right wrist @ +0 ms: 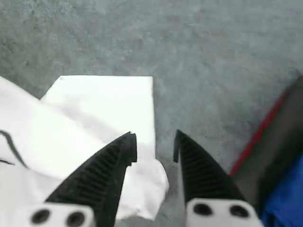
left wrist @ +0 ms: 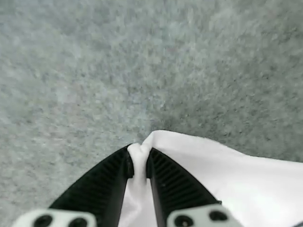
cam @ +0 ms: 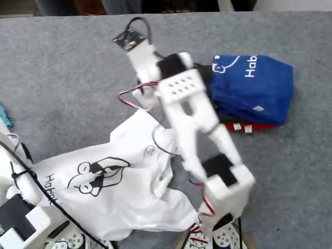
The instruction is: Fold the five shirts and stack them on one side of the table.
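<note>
1. Under the blue shirt (cam: 254, 88), a red shirt (cam: 249, 126) is lying folded. With a dark shirt between them, they are forming a stack of three on the grey table (cam: 62, 67), so three of the five shirts are looking finished.
2. Near the blue shirt, on the side toward the arm bases, the white shirt (cam: 114, 181) is lying spread and rumpled with its print facing up. It is sitting apart from the stack and is not yet folded.
3. The left gripper (left wrist: 138, 158) is pinching an edge of the white shirt, jaws closed tight on the cloth, seemingly at the side away from the blue shirt.
4. The right gripper (right wrist: 154, 142) is hanging with jaws moderately parted and gripping nothing. It is over a flat sleeve (right wrist: 109, 99) on the white shirt's side nearer the blue shirt.
5. As I judge it, the fourth shirt is only beginning its fold and is waiting to go onto the blue shirt. One more shirt is remaining after it. A sliver of teal cloth (cam: 2, 115), far from the blue shirt at the table edge, may be that one, though I cannot tell.
</note>
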Robot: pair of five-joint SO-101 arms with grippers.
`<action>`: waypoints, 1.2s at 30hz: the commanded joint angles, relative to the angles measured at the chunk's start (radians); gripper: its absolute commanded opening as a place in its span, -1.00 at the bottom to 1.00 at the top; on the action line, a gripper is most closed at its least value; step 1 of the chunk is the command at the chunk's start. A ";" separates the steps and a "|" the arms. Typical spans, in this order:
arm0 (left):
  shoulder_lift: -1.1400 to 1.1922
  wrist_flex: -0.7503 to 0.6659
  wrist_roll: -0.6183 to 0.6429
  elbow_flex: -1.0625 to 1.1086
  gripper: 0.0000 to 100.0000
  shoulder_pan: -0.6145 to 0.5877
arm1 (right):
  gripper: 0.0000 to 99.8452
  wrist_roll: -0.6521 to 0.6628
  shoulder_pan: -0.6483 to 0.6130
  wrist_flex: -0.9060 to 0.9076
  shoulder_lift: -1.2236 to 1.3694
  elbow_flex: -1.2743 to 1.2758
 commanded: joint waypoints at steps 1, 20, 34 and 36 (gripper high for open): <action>-0.043 -0.103 0.011 0.079 -0.94 0.002 | -0.66 0.005 -0.038 -0.003 0.185 -0.170; -0.043 -0.192 0.018 0.136 -0.94 -0.022 | -0.55 0.000 -0.035 0.261 0.796 -0.881; -0.041 -0.192 0.018 0.136 -0.94 -0.022 | -0.69 0.006 -0.052 0.233 0.832 -0.826; -0.041 -0.192 0.018 0.136 -0.94 -0.022 | -0.71 0.006 -0.054 0.232 0.865 -0.828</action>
